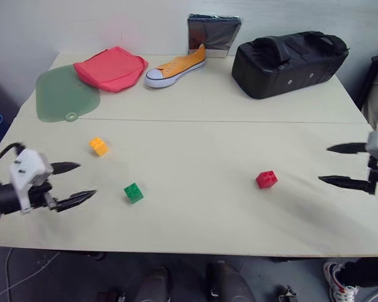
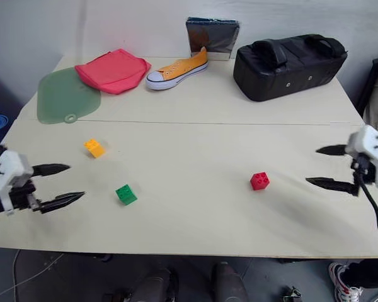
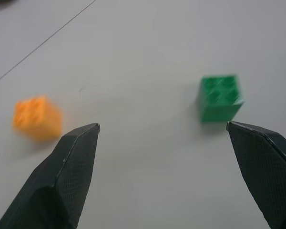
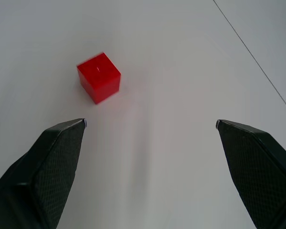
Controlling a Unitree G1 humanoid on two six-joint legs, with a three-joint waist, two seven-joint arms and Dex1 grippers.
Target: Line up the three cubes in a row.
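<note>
Left eye view: studded plastic cubes, orange-yellow, green, red, between wide-open pincers.

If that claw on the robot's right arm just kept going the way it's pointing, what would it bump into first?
Probably the red cube: the open right gripper points toward it across bare table, though slightly off-centre, so it might graze past.

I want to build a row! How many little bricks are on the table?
3. The orange-yellow brick sits toward the left, the green brick nearer the front edge beside it, and the red brick alone on the right.
</note>
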